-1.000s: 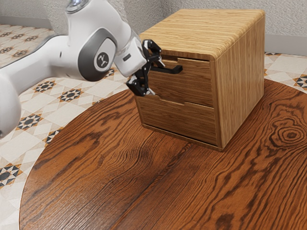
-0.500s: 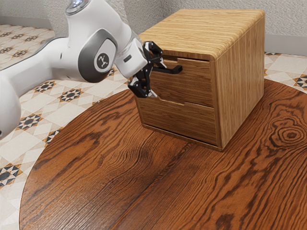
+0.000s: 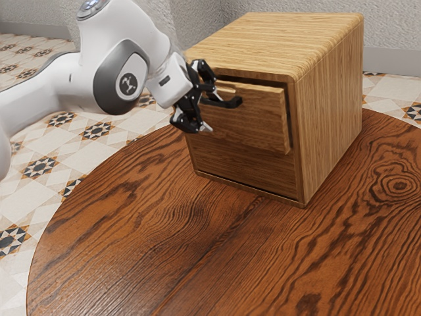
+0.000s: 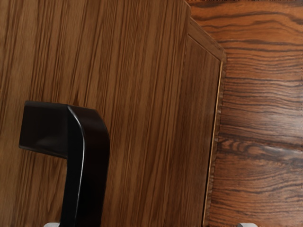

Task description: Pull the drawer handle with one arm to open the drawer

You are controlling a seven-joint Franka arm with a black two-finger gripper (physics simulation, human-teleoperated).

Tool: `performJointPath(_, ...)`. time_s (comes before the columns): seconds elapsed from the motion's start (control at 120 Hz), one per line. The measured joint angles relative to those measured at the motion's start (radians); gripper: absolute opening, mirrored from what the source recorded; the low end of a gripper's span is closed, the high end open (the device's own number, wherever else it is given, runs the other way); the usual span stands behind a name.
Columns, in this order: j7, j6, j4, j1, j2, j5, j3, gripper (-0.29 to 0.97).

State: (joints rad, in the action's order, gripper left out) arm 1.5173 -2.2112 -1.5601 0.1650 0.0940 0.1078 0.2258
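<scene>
Between the wide-spread fingers of the pincer (image 3: 208, 104) sits the black handle (image 3: 228, 102), and the fingers aren't clamped on it! Just beyond the pincer, the top drawer (image 3: 253, 117) stands partly out of the wooden cabinet (image 3: 327, 99).

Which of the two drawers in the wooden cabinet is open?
The upper wooden drawer with the black handle: its front juts out from the light wooden cabinet, while the lower drawer sits flush and shut.

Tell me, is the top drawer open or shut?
Partly open. The top drawer sticks out from the cabinet, with a dark gap showing behind its front; the lower drawer sits flush.
</scene>
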Motion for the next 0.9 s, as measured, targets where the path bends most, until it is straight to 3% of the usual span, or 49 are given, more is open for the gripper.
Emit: performJointPath(0.9, 0.000, 0.001, -0.410, 0.001, -0.383, -0.013, -0.008, 0.48)
